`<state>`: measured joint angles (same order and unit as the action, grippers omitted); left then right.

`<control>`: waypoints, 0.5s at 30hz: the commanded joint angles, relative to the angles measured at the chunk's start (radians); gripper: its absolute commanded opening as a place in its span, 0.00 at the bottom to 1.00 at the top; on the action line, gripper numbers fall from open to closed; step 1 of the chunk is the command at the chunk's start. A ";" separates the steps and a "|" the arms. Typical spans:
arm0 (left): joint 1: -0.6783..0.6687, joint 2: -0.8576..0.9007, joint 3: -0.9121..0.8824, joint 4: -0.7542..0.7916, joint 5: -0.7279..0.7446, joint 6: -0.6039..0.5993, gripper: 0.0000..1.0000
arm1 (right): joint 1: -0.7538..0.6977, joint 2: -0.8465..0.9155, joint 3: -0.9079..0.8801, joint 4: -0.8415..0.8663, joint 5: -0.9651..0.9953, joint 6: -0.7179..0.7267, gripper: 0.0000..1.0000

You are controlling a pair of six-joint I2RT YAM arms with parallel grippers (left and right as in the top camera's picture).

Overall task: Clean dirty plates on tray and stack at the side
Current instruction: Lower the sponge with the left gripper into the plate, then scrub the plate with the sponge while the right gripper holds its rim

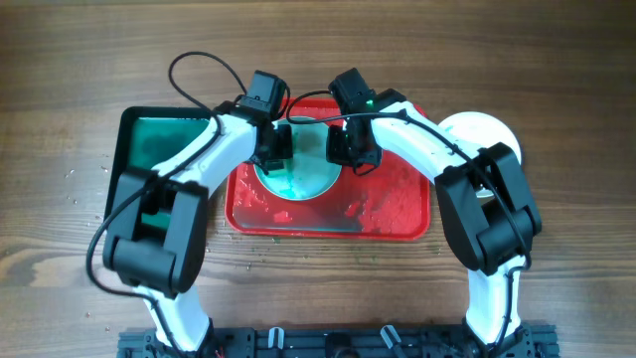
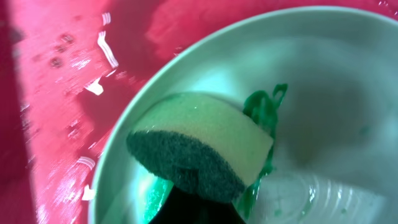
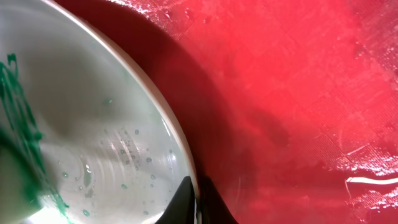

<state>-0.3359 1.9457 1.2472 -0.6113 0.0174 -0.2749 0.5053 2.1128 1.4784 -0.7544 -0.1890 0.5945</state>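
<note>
Closest to the lens is the sponge (image 2: pixel 199 146), yellow with its dark green scouring face turned toward the camera. My left fingers (image 2: pixel 183 208) pinch it from below, and it sits inside the plate (image 2: pixel 323 93), touching the teal smear (image 2: pixel 264 112). The plate lies in the red tray (image 1: pixel 397 214), toward its far left. My right fingers (image 3: pixel 217 208) are clamped on the plate's right rim, one inside the bowl and one outside.

I judge this to be mid-scrub. Teal streaks run up the middle and more shows under the sponge, so this plate isn't ready to go. To do it well, I'd hold the right grip firm so the plate can't spin or skate on the wet tray. I'd press the sponge flat rather than on its edge and sweep through the smear toward the centre, not toward the rim, where I could flick residue out or knock my own right fingers.

A clean white plate (image 1: pixel 487 129) waits on the worktop (image 1: pixel 556 60) just right of the tray, which is where this one belongs.
</note>
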 commanded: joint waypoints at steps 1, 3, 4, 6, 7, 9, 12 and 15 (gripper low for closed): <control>-0.005 0.060 -0.011 0.038 0.011 0.067 0.04 | -0.003 0.024 -0.007 0.002 -0.007 -0.040 0.04; -0.014 0.063 -0.011 0.040 0.162 0.139 0.04 | -0.026 0.024 -0.008 0.002 -0.109 -0.116 0.04; -0.020 0.063 -0.011 0.025 0.245 0.181 0.04 | -0.045 0.025 -0.012 0.004 -0.170 -0.164 0.04; -0.036 0.063 -0.011 -0.009 0.337 0.247 0.04 | -0.080 0.034 -0.019 0.007 -0.269 -0.238 0.04; -0.045 0.063 -0.011 -0.008 0.369 0.247 0.04 | -0.092 0.041 -0.019 0.007 -0.320 -0.271 0.04; -0.059 0.063 -0.011 0.021 0.424 0.245 0.04 | -0.103 0.053 -0.021 0.010 -0.359 -0.285 0.04; -0.068 0.063 -0.011 0.070 0.362 0.185 0.04 | -0.103 0.057 -0.021 0.011 -0.358 -0.285 0.04; -0.067 0.063 -0.011 0.144 0.103 0.027 0.04 | -0.103 0.057 -0.021 0.017 -0.358 -0.283 0.04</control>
<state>-0.3943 1.9797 1.2488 -0.5270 0.3180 -0.1009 0.3832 2.1414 1.4658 -0.7517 -0.4526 0.3447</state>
